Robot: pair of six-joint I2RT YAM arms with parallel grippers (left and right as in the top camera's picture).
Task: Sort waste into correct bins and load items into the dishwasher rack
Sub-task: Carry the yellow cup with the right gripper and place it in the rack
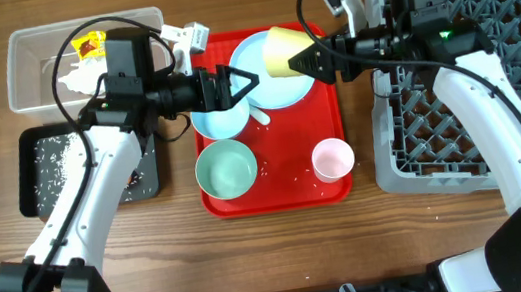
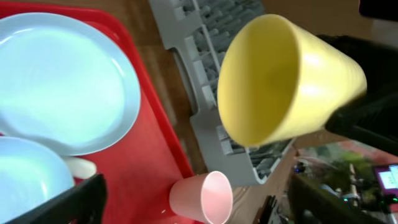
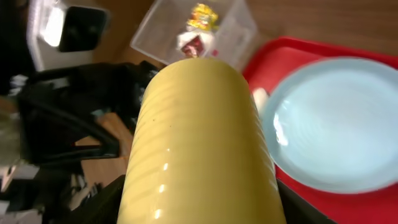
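Read the overhead view as a clock face centred on the red tray (image 1: 287, 191), with twelve pointing away from the arm bases. Nearest you on the tray, one mint green bowl (image 1: 227, 169) sits upright at seven o'clock and the pale pink cup (image 1: 332, 160) stands mouth-up at five, the two well apart. Just past that bowl, a light blue bowl (image 1: 220, 123) lies at about nine, partly under your left gripper (image 1: 242, 81) — its fingers are spread wide with nothing between them, aimed toward three. Facing it from the three o'clock side, your right gripper (image 1: 304, 59) is clamped on the yellow cup (image 1: 284, 50), which is tipped on its side, mouth toward nine, held above the light blue plate (image 1: 252, 64) at twelve. The dishwasher rack (image 1: 517, 21) fills the table out at three, just beside the tray. Out at nine, the black bin (image 1: 39, 190) holds scattered white rice grains (image 1: 62, 155). Farthest off, at ten to eleven, the clear bin (image 1: 32, 55) holds a yellow wrapper (image 1: 89, 45), a red wrapper (image 3: 193, 45) and crumpled white tissue (image 1: 76, 82).
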